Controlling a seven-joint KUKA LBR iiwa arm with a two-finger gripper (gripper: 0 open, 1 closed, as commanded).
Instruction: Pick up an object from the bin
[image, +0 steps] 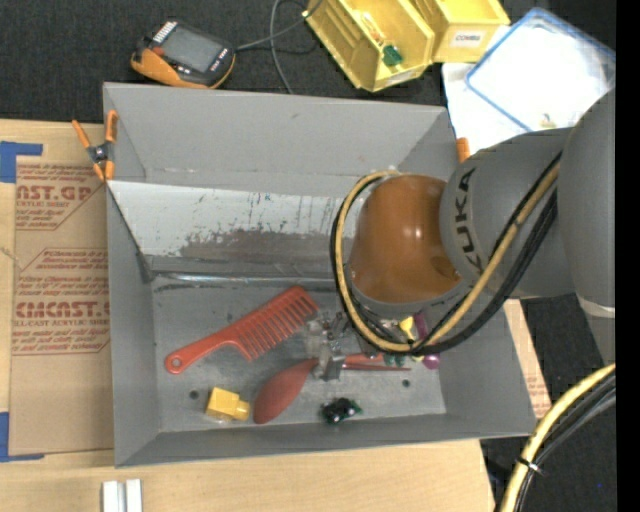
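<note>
Gripper (326, 352) observed low in the bin (130, 330), right of the floor's middle, beneath the arm's orange cover (400, 240) and its looped cables (341, 255). Its metal tip sits between the toothed end of a red comb (245, 330) and the upper end of a reddish-brown oval thing (280, 393). Whether the gripper is open or closed cannot be told from this angle, nor whether it has hold of anything.

The oval thing lies tilted near the front wall, its upper end touching or just beside the gripper; contact not confirmed. The comb lies diagonally across the floor's middle, handle toward the lower left. A thin red stick (378, 363) runs rightward from the gripper. A purple piece (431, 361) shows at its far end. A yellow block (227, 404) lies just left of the oval thing. A small dark thing (340, 410) lies to its right, near the front wall.
</note>
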